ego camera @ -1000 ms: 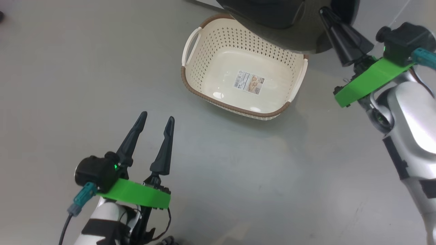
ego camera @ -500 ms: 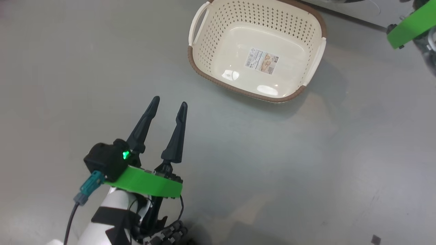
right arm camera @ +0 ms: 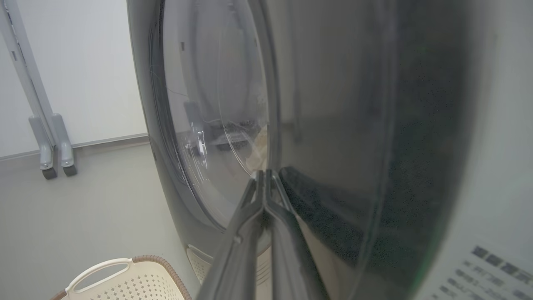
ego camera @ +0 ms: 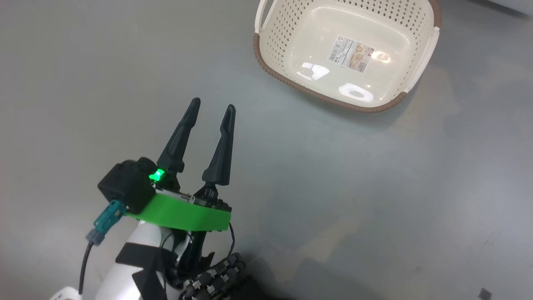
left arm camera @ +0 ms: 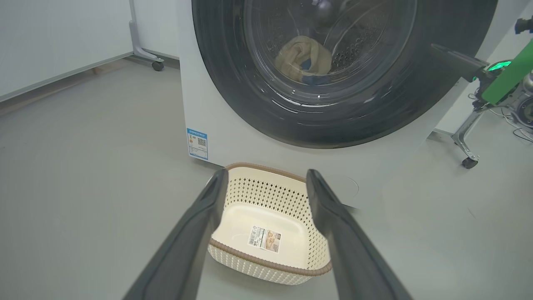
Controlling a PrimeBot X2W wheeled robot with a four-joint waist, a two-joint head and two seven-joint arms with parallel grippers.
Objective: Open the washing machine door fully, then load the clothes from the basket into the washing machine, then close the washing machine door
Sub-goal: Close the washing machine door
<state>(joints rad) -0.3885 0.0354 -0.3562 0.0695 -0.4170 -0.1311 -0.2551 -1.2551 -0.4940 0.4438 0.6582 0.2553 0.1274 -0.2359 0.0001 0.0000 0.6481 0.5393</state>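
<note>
The basket [ego camera: 291,81] lies empty on the grey floor, its label sticker showing; it sits in front of the washing machine [left arm camera: 216,129]. The washing machine door [left arm camera: 258,108] bulges out from the white front. Through its glass a bundle of cream clothes [left arm camera: 303,57] with a bit of blue rests in the drum. My left gripper [ego camera: 212,105] hovers open over the floor, short of the basket [left arm camera: 266,258], nothing between its fingers. My right gripper [right arm camera: 265,173] is shut, its tips against the door's black rim [right arm camera: 333,208]; the left wrist view shows it [left arm camera: 437,49] at the door's right side.
A blue energy sticker [left arm camera: 197,143] marks the machine's lower left front. White panels on castors [left arm camera: 157,65] stand behind to the left. A castored frame leg [left arm camera: 468,160] and loose cables lie right of the machine. Bare floor surrounds my left arm.
The head camera has swung, so the basket sits higher and further right in view, and the door and right gripper have left it. Both grippers keep their states.
</note>
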